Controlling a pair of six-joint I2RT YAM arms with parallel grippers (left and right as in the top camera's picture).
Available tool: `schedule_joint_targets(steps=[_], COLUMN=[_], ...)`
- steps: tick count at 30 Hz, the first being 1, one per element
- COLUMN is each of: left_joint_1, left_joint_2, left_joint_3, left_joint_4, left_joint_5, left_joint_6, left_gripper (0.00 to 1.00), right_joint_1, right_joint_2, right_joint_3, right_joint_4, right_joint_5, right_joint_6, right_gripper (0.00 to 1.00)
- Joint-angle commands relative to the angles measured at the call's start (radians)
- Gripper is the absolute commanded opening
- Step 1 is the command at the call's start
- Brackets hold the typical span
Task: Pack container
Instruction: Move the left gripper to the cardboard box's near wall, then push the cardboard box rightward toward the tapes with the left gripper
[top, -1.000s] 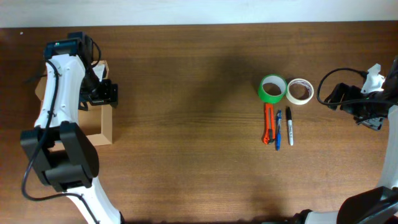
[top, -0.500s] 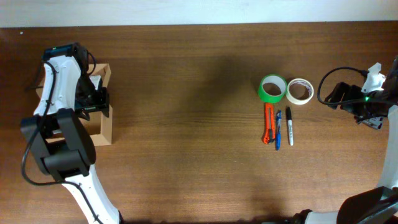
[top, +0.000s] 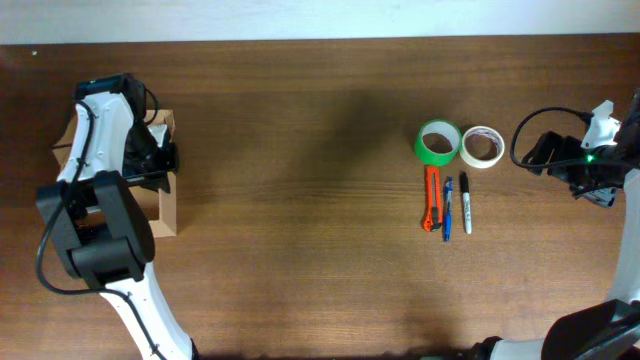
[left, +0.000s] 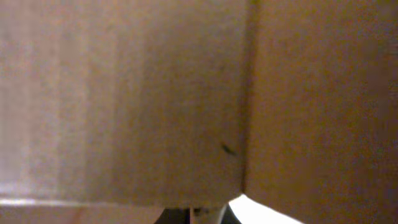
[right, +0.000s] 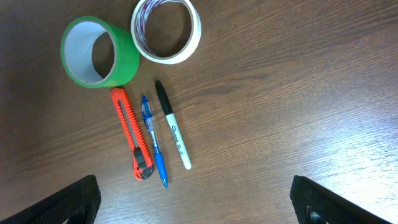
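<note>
The container (top: 168, 208), a tan cardboard box, stands at the table's far left, largely covered by my left arm. My left gripper (top: 160, 157) sits at the box's right wall, shut on the cardboard there. In the left wrist view the container's cardboard (left: 124, 93) fills nearly the whole frame, and only a sliver of the gripper (left: 208, 215) shows at the bottom edge. My right gripper (top: 550, 160) hangs at the far right, wide open with nothing between its fingers (right: 68, 202), above bare table.
A green tape roll (top: 438, 143) and a white tape roll (top: 481, 146) lie side by side at the right. Below them lie an orange box cutter (right: 132, 137), a blue pen (right: 153, 146) and a black marker (right: 173, 134).
My left gripper has dropped to the container's right wall and shut on it. The box has shifted slightly left. The right arm has not moved.
</note>
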Motion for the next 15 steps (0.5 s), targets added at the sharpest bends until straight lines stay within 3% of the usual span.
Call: schedule_joint_targets(steps=[1, 6, 15], left_joint_1=[-0.066, -0.206, -0.507], left_joint_2=[0.006, 0.006, 0.006], left_joint_3=[0.026, 0.192, 0.705], left_joint_4=[-0.048, -0.115, -0.171], left_joint_5=[0.104, 0.103, 0.027], left_joint_6=[-0.005, -0.007, -0.116], left_gripper=[0.02, 0.02, 0.02], right_joint_1=[-0.005, -0.005, -0.005], right_joint_2=[0.002, 0.002, 0.002], right_joint_3=[0.010, 0.010, 0.010], right_joint_4=[0.002, 0.003, -0.002], right_joint_5=[-0.021, -0.021, -0.021], right_joint_6=[-0.006, -0.006, -0.006], right_gripper=[0.99, 0.99, 0.99])
